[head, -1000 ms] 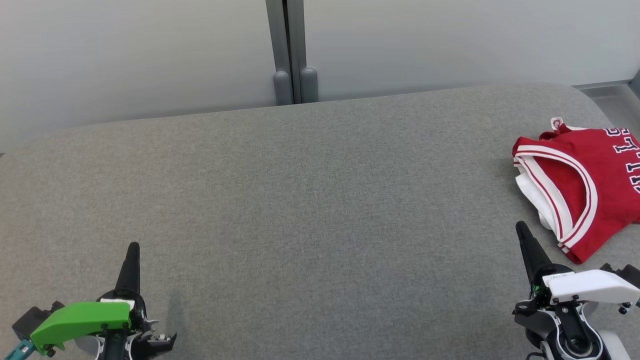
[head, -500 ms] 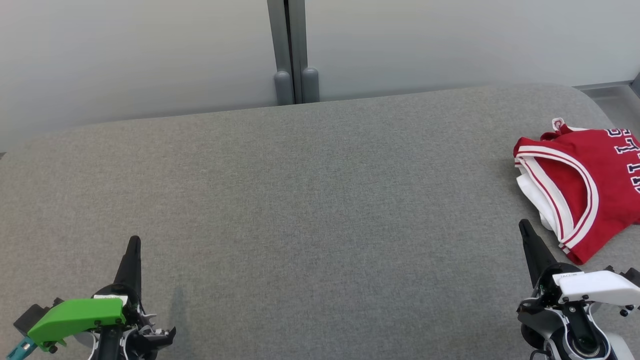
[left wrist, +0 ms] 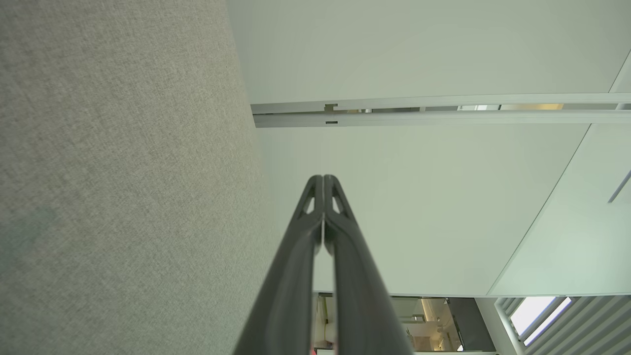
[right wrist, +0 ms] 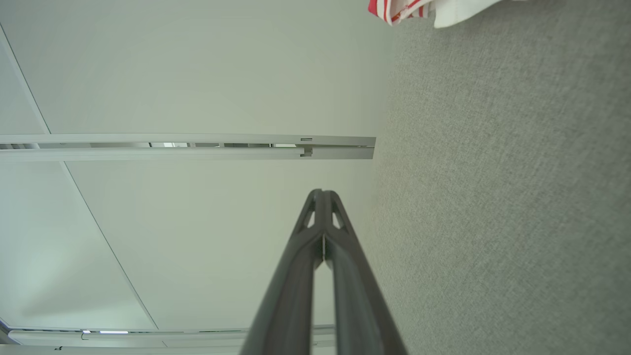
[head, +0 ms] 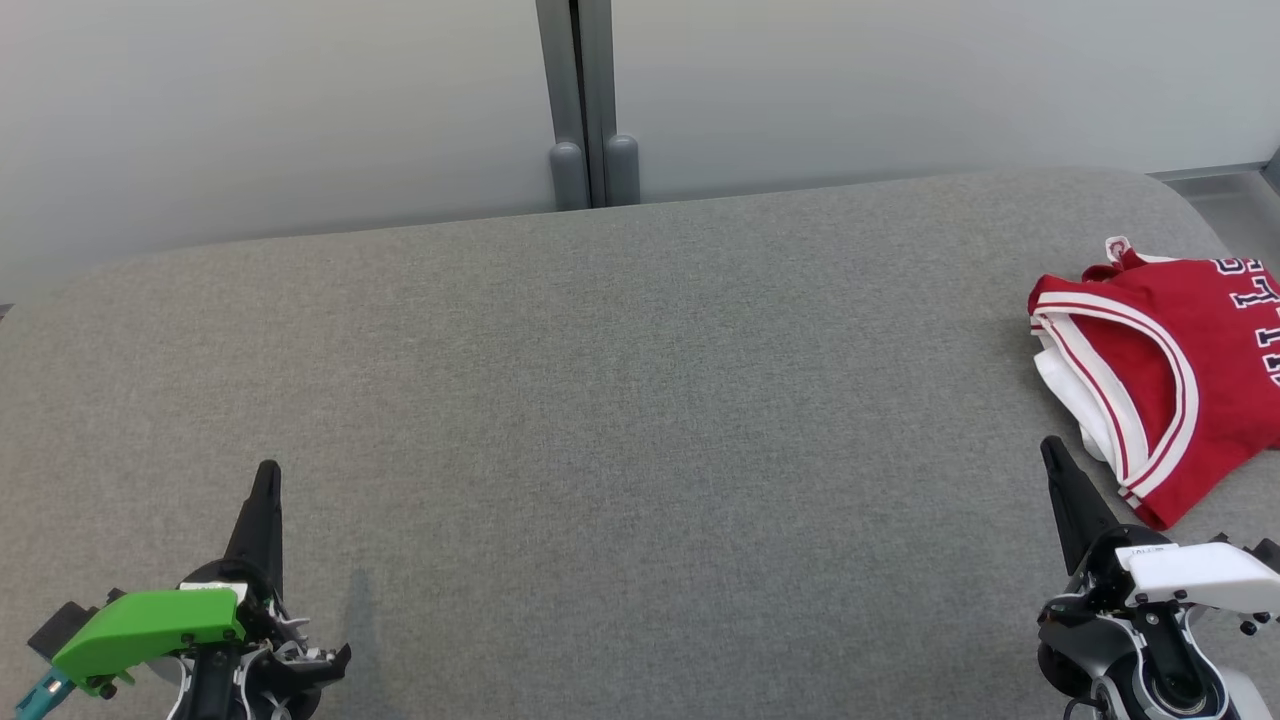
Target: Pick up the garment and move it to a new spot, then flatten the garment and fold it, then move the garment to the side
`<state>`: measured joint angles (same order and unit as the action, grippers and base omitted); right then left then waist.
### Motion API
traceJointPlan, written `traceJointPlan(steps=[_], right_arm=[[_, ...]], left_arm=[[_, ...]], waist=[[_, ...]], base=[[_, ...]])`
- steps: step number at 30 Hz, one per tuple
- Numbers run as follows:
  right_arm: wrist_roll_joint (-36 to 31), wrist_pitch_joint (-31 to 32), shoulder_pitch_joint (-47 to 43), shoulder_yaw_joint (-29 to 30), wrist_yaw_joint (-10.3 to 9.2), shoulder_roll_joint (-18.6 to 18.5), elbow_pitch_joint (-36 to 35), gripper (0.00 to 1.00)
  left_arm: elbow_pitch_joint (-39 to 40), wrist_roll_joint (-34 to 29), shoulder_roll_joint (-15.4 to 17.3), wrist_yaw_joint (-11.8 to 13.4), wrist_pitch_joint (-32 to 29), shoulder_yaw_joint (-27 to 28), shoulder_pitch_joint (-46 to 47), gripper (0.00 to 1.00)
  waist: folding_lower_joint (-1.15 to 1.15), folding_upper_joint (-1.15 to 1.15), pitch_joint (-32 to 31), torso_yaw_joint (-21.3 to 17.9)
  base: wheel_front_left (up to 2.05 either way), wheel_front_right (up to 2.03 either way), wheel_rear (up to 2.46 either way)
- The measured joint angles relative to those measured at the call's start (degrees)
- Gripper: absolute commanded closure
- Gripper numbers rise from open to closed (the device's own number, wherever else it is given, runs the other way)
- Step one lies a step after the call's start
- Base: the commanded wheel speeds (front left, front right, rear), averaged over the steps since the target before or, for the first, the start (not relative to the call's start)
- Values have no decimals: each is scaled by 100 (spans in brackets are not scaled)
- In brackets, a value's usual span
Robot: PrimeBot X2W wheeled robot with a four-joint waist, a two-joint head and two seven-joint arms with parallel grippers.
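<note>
Red garment (head: 1205, 350), navy lettering (head: 1262, 296) cut off, unreadable; left gripper (head: 268, 470), right gripper (head: 1049, 446) both closed, empty

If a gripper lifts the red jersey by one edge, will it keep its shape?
Probably not: the red jersey lies in soft folds, so it should hang limp. It looks thin, likely light. Pushed on the grey cloth surface, it may bunch.

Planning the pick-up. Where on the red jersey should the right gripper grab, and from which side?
Probably the near striped corner of the red jersey, approached from the robot's side: it juts toward the right gripper and lies on the grey surface.
</note>
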<state>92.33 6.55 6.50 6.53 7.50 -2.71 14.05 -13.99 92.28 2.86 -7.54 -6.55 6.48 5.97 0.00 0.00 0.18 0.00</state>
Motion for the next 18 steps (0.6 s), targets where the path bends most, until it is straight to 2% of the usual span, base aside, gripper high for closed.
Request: traceJointPlan(steps=[18], right_arm=[[0,0,-1,1,0,0,-1,100]], left_arm=[[0,2,-3,0,0,1,0,100]], waist=[[0,0,0,0]], base=[[0,0,0]])
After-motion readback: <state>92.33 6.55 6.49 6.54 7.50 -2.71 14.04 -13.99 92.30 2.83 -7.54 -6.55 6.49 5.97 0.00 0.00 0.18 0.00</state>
